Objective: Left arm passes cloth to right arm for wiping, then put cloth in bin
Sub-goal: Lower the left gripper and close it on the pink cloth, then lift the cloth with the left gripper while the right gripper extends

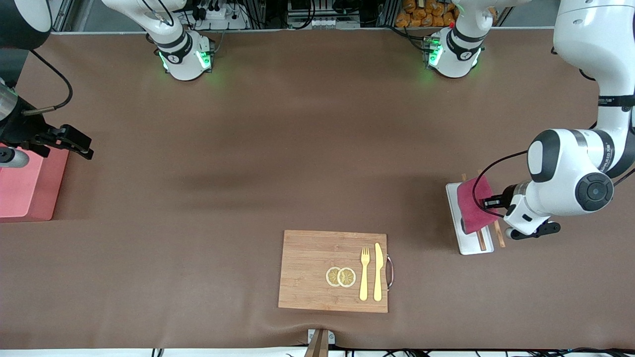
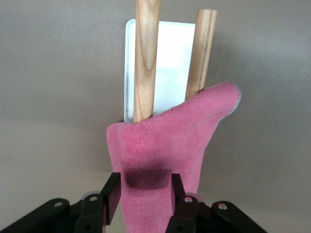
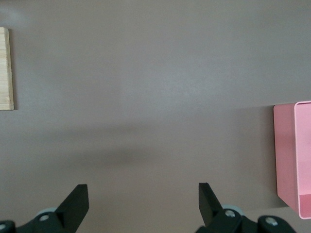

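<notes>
We see the left gripper (image 2: 142, 194) low at the left arm's end of the table, its two fingers (image 2: 111, 194) still closing on one edge of the cloth (image 1: 475, 206). From between the fingers the cloth spreads away over two wooden sticks (image 2: 146, 58), which lie side by side along the white tray (image 1: 469, 242). The cloth covers the part of the tray and sticks closest to the gripper, and the bare stick ends and bare tray run out past it.

We find the right gripper (image 3: 142, 204) at the right arm's end of the table, held above the brown tabletop (image 1: 248, 173) with its fingers (image 3: 75, 201) spread wide and nothing between them. The bin (image 1: 25, 186) sits just beside this gripper, one of its straight walls showing at the edge of the right wrist view. The right arm waits.

Between the two grippers, nearer the front camera than either, lies the wooden board (image 1: 310, 270). On it we see a fork (image 1: 364, 273), a knife (image 1: 378, 271) and two lemon slices (image 1: 341, 276), all well apart from both grippers.
</notes>
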Tool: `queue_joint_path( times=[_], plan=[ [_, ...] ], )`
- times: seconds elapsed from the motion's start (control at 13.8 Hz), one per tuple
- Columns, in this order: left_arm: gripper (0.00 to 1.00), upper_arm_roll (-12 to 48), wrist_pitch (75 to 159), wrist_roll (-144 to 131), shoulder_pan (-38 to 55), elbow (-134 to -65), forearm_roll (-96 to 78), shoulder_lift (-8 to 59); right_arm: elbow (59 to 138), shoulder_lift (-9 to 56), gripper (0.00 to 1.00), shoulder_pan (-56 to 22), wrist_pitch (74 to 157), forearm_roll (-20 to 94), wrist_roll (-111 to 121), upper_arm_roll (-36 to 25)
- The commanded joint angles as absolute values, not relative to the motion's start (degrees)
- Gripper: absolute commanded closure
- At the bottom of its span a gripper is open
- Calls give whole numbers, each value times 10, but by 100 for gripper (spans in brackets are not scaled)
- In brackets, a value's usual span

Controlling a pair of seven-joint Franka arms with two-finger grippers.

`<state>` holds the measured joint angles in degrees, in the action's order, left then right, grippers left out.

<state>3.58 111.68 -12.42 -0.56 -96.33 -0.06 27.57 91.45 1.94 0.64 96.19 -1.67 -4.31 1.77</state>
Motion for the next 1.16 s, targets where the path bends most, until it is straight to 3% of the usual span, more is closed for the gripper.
queue_joint_path(
  times=[0.0, 0.15, 0.51, 0.95, 1.09],
  plan=[
    [62, 38, 1121, -134, -11, -957, 4, 280, 918, 16, 0, 7, 964, -14, -54, 21],
    [67, 37, 1120, -134, -10, -956, 4, 280, 918, 16, 0, 7, 965, -14, -54, 21],
    [67, 38, 1120, -134, -9, -955, 4, 279, 918, 16, 0, 7, 962, -14, -54, 21],
    [84, 38, 1120, -134, -9, -955, 4, 279, 917, 15, 0, -29, 952, -14, -160, 24],
    [95, 38, 1120, -134, -9, -955, 4, 279, 917, 16, 0, -36, 952, -14, -170, 24]
  ],
)
